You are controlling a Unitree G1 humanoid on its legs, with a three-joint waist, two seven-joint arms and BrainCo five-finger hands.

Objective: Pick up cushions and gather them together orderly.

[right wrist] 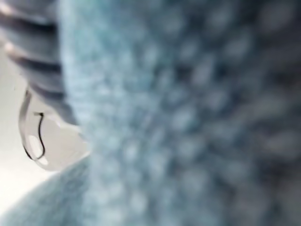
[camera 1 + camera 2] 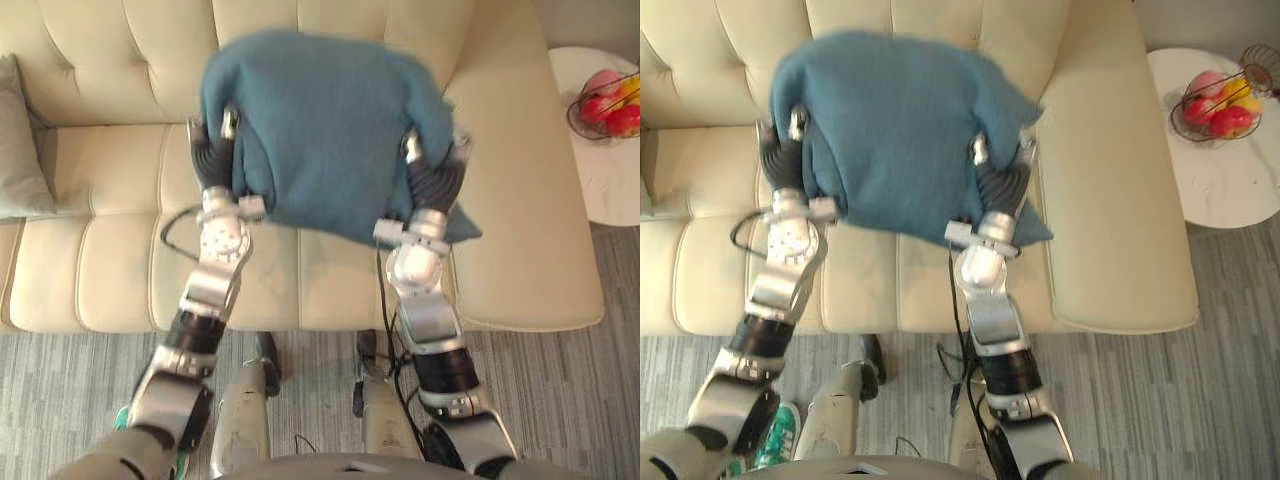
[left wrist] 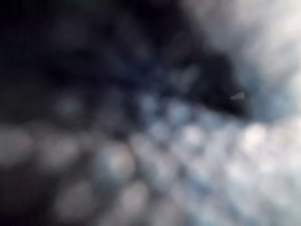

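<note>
A big blue cushion (image 2: 325,130) is held up over the middle of the cream sofa (image 2: 110,270), its lower right corner drooping toward the seat. My left hand (image 2: 213,150) grips its left edge and my right hand (image 2: 437,170) grips its right edge. On each side a thumb lies over the cushion's face and the fingers are tucked behind it. Blue knit cloth (image 1: 188,117) sits right against the right wrist camera. A grey-green cushion (image 2: 18,145) leans on the sofa's back at the far left.
A round white side table (image 2: 610,180) stands right of the sofa and carries a wire basket of fruit (image 2: 607,100). The sofa's right armrest (image 2: 520,200) lies beside my right hand. Grey striped carpet (image 2: 560,400) runs along the sofa's front.
</note>
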